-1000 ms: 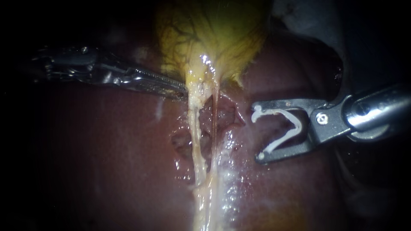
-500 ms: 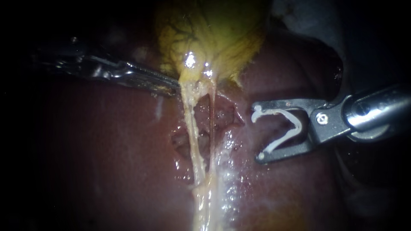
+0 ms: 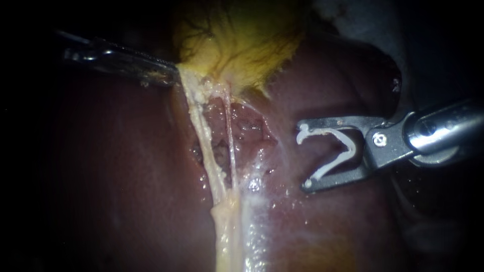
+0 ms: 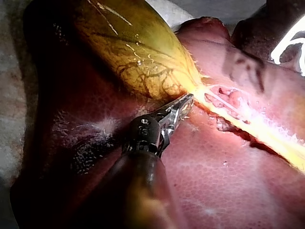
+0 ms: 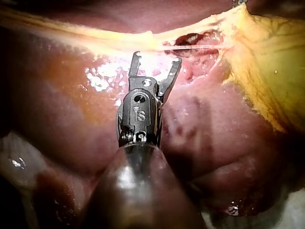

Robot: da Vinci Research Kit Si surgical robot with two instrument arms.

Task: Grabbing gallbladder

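The yellow, veined gallbladder (image 3: 242,40) lies at the top of the endoscope view on the dark red liver (image 3: 126,166). My left instrument (image 3: 169,75) comes in from the left, its jaws shut on the gallbladder's lower edge, which the left wrist view also shows (image 4: 183,106). From there a pale tube (image 3: 204,141) and a thinner reddish tube (image 3: 229,146) run down, stretched taut over a raw patch. My right instrument (image 3: 303,155) hangs to the right of the tubes, apart from them. Its jaws stand wide, holding an open white clip (image 3: 343,151).
Wet pale tissue (image 3: 237,236) continues below where the tubes join. Grey cloth (image 3: 363,25) lies past the liver's edge at the upper right. In the right wrist view, my right instrument (image 5: 156,61) points at the stretched strands, with the gallbladder (image 5: 271,62) off to its side.
My left instrument has moved up and to the left, dragging the gallbladder's lower edge with it. The tubes now slant and are tauter, baring more raw liver. The right instrument has stayed put.
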